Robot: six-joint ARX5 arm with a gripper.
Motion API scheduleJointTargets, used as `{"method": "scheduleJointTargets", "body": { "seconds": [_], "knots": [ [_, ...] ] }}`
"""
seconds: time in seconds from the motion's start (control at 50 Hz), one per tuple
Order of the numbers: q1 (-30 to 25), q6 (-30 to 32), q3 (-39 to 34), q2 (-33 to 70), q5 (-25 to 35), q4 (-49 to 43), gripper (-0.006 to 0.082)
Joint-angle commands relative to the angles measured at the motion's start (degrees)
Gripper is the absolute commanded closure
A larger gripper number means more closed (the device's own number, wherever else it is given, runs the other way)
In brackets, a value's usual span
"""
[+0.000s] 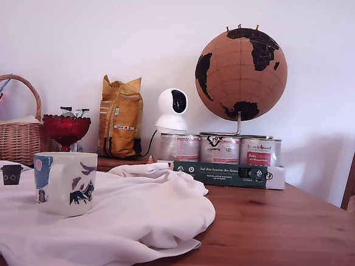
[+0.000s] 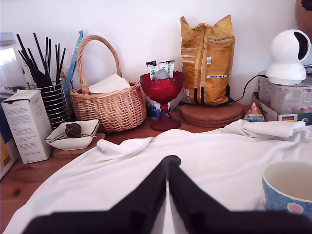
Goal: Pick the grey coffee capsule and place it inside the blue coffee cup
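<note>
One gripper [image 2: 167, 163]: fingertips met, nothing held; absent from exterior view.
Capsule [image 1: 11, 174]: upright on white cloth [image 1: 148, 210], exterior view's left edge.
Cup [image 1: 64, 182]: just right of capsule.

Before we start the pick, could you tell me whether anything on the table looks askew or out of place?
The white cloth is rumpled and bunched rather than flat, covering only the exterior view's left part of the table. The blue coffee cup and grey coffee capsule stand upright on it. Nothing looks spilled or damaged.
</note>
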Motion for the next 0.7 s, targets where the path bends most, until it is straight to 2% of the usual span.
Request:
{"method": "scheduleJointTargets", "body": {
  "seconds": [0.0, 0.24, 0.38, 0.54, 0.68],
  "knots": [
    [3.7, -5.0, 0.4, -0.8, 5.6, -0.4, 0.0791],
    [3.7, -4.9, 0.4, -0.8, 5.6, -0.1, 0.0791],
    [3.7, -5.1, 0.4, -0.8, 5.6, 4.2, 0.0791],
    [3.6, -8.2, 0.4, -0.8, 5.6, 11.6, 0.0791],
    [3.6, -11.6, 0.4, 0.9, 6.2, 12.3, 0.0791]
  ]
}}
